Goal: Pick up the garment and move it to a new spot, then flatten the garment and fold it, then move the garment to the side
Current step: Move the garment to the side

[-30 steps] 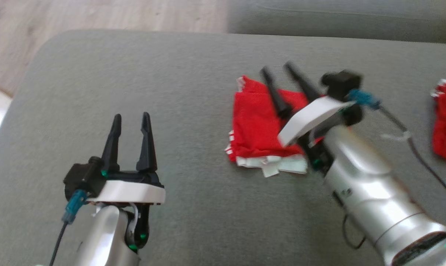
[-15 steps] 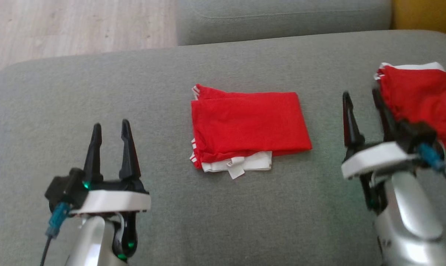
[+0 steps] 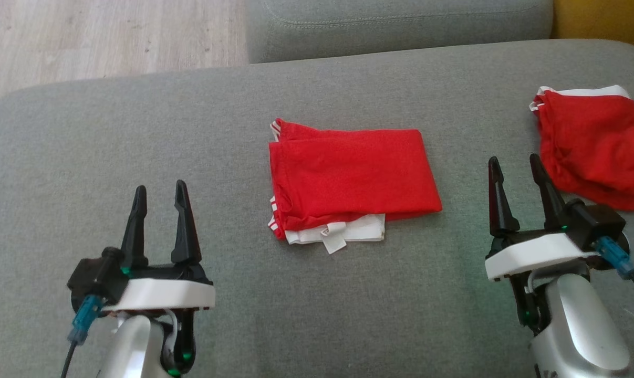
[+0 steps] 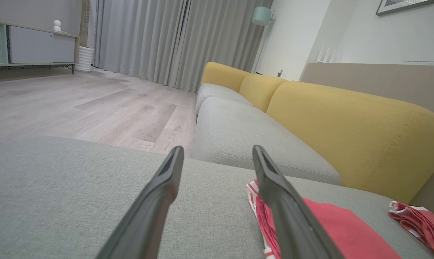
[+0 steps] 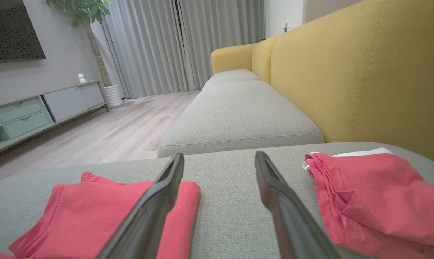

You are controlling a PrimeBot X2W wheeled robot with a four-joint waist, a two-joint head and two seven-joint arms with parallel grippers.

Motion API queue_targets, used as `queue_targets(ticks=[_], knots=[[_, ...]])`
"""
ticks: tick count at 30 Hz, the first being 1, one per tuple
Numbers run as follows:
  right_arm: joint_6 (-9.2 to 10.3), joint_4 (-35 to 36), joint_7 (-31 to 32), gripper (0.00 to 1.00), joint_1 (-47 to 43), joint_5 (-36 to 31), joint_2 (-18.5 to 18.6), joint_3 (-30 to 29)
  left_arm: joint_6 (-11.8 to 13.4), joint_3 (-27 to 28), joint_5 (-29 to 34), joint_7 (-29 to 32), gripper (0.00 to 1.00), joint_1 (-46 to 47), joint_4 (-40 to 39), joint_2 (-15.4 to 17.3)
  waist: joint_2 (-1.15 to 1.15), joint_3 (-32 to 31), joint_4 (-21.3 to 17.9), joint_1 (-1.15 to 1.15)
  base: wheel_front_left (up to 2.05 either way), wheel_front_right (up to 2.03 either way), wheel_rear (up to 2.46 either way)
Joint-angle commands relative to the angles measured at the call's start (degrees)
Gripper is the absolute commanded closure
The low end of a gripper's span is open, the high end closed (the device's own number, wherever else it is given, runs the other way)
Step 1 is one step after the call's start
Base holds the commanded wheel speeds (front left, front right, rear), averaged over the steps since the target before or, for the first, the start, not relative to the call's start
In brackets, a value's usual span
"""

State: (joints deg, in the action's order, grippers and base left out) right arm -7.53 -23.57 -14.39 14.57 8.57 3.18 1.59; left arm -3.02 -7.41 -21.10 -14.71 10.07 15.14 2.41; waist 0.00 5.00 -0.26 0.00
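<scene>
While flat on cushion [image 3: 317, 304] (folded) — red garment [image 3: 353, 173]

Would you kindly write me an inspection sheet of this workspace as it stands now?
Surface: grey cushion, flat, no wrinkles seen.
Job's things: folded garment, red, mid-cushion, white layer showing at its near edge; apart from both pincers.
Clutter: second garment, red, loosely folded, at the cushion's right.
Grippers: left pincer open, empty; right pincer open, empty, between the two garments.
Cables: a dark lead on a blue plug at each wrist, left plug and right plug; neither touches cloth.
Surroundings: wood floor, yellow sofa back, grey curtains.
</scene>
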Motion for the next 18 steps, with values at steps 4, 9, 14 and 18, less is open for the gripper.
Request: queue_targets(ticks=[4, 9, 14, 18], knots=[[0.04, 1.9, -0.3, 0.0, 1.8, -0.4, -0.3, 1.5, -0.1, 1.2, 0.5, -0.3, 0.0, 2.1, -1.7, 0.5, 0.0, 0.6, 0.7, 0.0, 0.0, 0.0, 0.0], [0.04, 1.5, 1.2, 0.0, 3.4, -1.8, -0.3, 0.8, -0.1, 0.1, 0.2, -0.3, 0.0, 3.2, -1.8, 0.5, 0.0, 2.1, 2.2, 0.0, 0.0, 0.0, 0.0], [0.04, -1.0, 4.6, 0.0, 5.7, -2.7, -0.3, 0.0, -0.1, -1.4, -0.1, -0.3, 0.0, 4.8, -2.0, 0.5, 0.0, 4.3, 4.5, 0.0, 0.0, 0.0, 0.0], [0.04, -5.2, 7.9, 0.0, 8.0, -1.8, -0.3, -0.2, -0.1, -2.7, -0.6, -0.3, 0.0, 6.0, -1.9, 0.5, 0.0, 5.9, 6.7, 0.0, 0.0, 0.0, 0.0]])
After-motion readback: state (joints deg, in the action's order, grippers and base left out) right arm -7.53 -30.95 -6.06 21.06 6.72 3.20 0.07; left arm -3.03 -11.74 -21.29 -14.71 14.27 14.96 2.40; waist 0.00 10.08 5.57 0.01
